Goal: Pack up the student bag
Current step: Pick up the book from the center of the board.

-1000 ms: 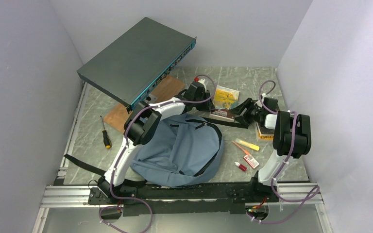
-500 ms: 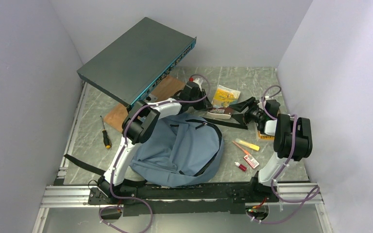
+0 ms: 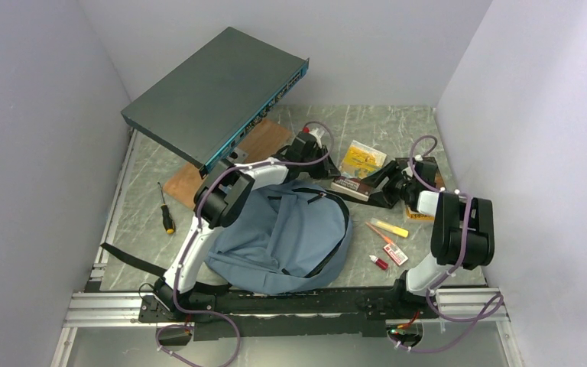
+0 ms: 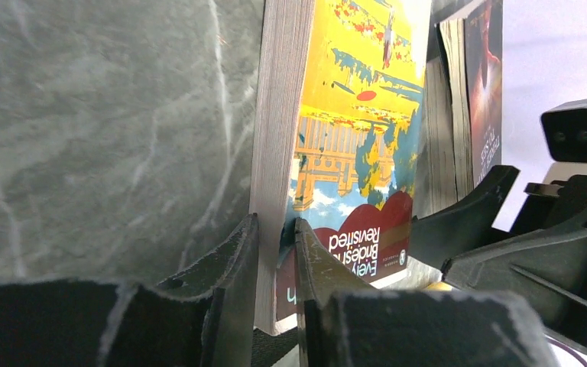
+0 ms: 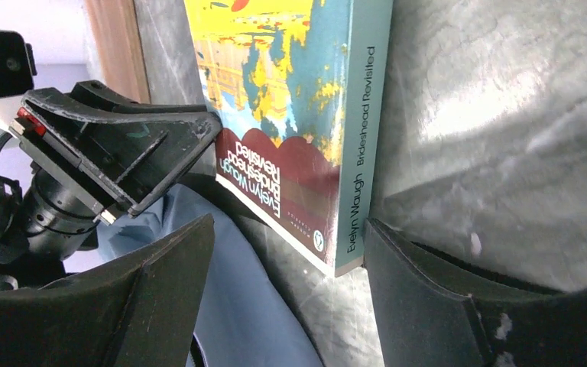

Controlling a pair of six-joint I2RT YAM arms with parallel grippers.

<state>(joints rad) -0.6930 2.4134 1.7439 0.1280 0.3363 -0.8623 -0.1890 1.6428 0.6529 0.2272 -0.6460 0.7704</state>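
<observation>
The left arm [image 3: 189, 248] stretches far forward, elbow raised, the left pincer [image 4: 275, 229] nipped onto a paperback's [image 4: 351, 115] edge. The right arm [image 3: 458, 220] folds inward, the right pincer [image 5: 289, 225] spread wide, pointing toward the left one.

We log: book [image 4: 351, 153] between left fingers [image 4: 237, 260], glossy paper | fingers, matt plastic | student bag [image 3: 275, 237], matt cloth | table [image 4: 84, 115], smooth stone-look

Student bag [image 3: 283, 237] is blue-grey, book [image 5: 290, 115] yellow, teal and maroon, screwdriver [image 3: 165, 208] seemingly orange-handled.
</observation>
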